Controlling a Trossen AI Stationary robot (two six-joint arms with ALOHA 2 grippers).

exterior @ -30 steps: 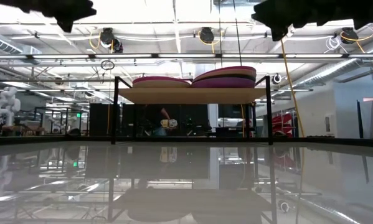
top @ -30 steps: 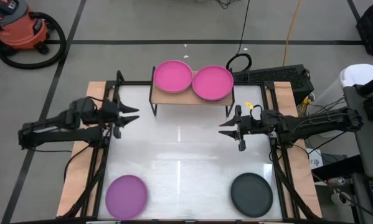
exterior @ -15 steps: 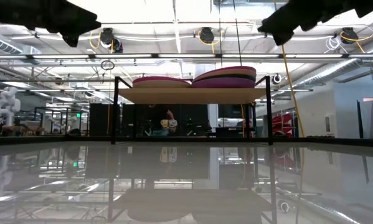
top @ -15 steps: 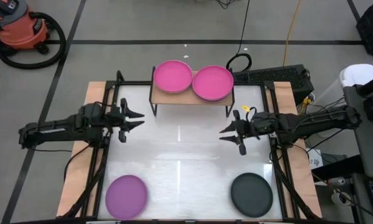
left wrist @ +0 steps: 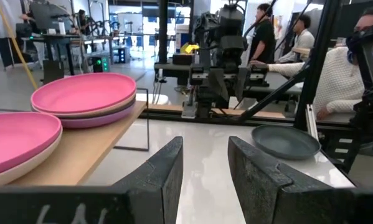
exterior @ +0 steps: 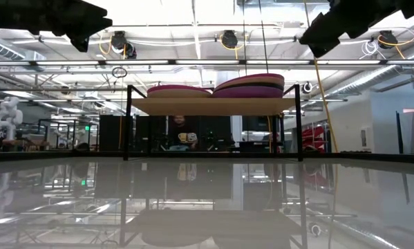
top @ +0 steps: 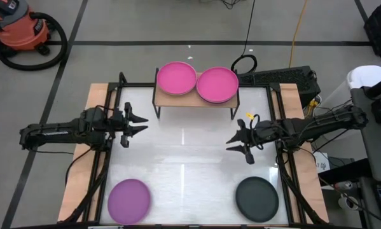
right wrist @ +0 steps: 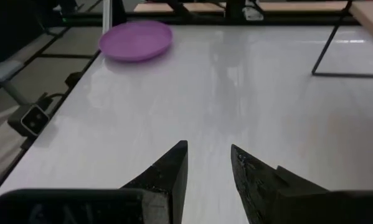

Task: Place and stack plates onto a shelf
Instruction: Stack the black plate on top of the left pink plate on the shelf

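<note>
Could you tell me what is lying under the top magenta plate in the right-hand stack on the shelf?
Under that magenta plate, edges of a beige and a purple plate show; their faces are covered. The stack rests on the shelf.

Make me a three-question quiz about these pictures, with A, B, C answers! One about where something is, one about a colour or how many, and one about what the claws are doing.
1. Where is the purple plate?
A. on the shelf
B. on the table's near left corner
C. in a claw

2. How many plates lie on the white table itself, not on the shelf?
A. two
B. four
C. none

3. What does the left claw hold?
A. a pink plate
B. a grey plate
C. nothing

Answers:
1 B: the high view shows it flat on the table, bottom left, far from the shelf.
2 A: only the purple plate and the dark grey plate lie there; the pink plates sit on the shelf.
3 C: its fingers are apart with empty space between them. The right claw is empty too.
</note>
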